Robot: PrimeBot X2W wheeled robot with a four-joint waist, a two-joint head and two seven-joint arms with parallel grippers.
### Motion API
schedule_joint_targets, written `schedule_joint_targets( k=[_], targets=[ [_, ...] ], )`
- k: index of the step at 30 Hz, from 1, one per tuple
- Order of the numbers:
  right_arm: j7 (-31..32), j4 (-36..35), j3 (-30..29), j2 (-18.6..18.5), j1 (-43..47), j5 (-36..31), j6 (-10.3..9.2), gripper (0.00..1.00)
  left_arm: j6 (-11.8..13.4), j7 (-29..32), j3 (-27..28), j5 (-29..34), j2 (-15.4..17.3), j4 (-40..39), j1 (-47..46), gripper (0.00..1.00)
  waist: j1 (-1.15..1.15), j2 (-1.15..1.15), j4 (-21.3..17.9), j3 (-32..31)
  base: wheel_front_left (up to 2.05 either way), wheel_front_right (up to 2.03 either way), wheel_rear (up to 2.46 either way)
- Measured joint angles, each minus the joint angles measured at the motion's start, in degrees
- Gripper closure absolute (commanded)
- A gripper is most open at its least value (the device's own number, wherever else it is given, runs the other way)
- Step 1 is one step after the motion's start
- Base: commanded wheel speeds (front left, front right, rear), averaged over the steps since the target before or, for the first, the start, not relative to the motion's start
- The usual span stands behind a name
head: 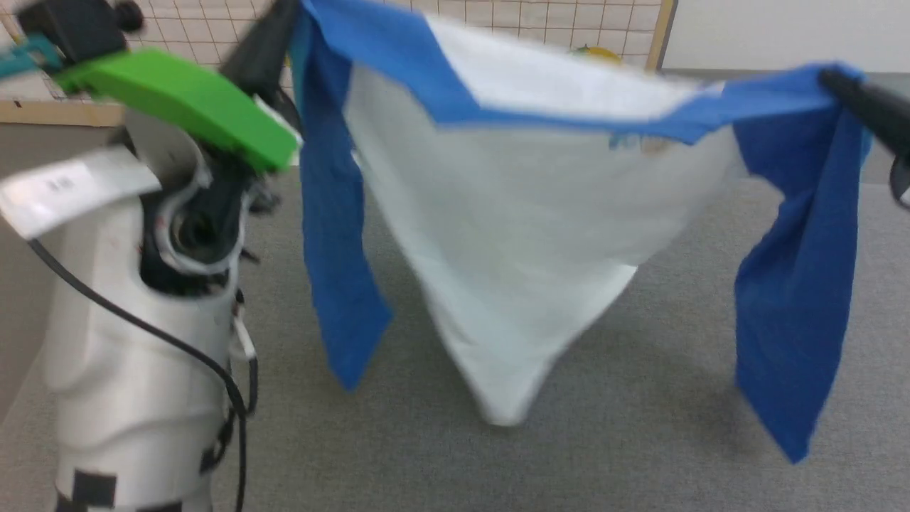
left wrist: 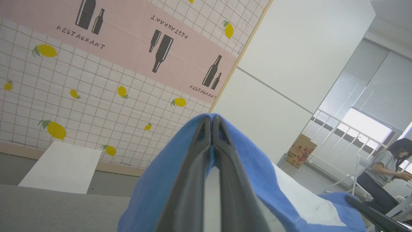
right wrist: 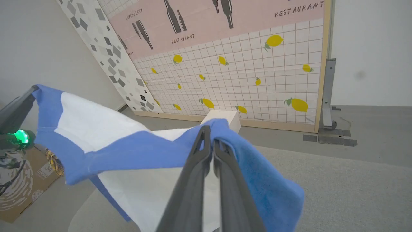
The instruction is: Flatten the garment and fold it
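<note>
Head camera first: I see the garment [head: 512, 235] strung up in the air between both grippers, over the grey surface [head: 640, 441]. My left gripper [head: 281, 21] pinches one blue shoulder at the upper left, and my right gripper [head: 832, 80] pinches the other at the upper right. Both blue sleeves dangle down and the white body sags between them to a point. I cannot tell whether that tip touches the surface, and the picture is blurred. My left forearm [head: 135, 320], white with a green cover, stands at the lower left.

Left wrist camera: the jaws are pressed together at the tips, with blue cloth draped over them and clamped between. A lemon-print wall panel [left wrist: 96, 103] is behind, with a white box [left wrist: 61, 167] at its foot and a person [left wrist: 383, 174] at the far right.

Right wrist camera: these jaws are likewise closed on blue fabric. The garment stretches across to the left gripper at the left edge, above a cardboard box [right wrist: 19, 183].
</note>
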Motion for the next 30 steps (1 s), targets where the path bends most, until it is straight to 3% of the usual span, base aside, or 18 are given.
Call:
schedule_joint_targets(
  k=[12,18,25,30],
  targets=[
    [1.0,7.3,-0.8,2.2,-13.0,-0.7,0.00,1.00,-0.2,-2.4,1.1,3.9,2.9,14.4,-17.2,1.00,0.00,0.00,0.0,0.2,0.00,0.00,0.00],
    [2.2,11.7,-0.1,3.2,-19.4,-4.1,0.00,1.00,1.0,-2.6,0.3,5.9,3.8,21.4,-22.7,1.00,0.00,0.00,-0.4,3.3,0.00,0.00,0.00],
    [-2.6,18.1,0.8,6.2,-31.2,-10.3,0.00,1.00,3.2,-2.7,-1.0,10.4,6.1,25.8,-31.0,1.00,0.00,0.00,-1.2,10.1,0.00,0.00,0.00],
    [-9.0,23.7,0.7,8.9,-41.7,-13.6,0.01,1.00,5.7,-6.5,-0.1,12.5,6.8,27.9,-39.0,1.00,0.01,0.00,-2.3,16.4,0.00,0.00,0.00]
  ],
)
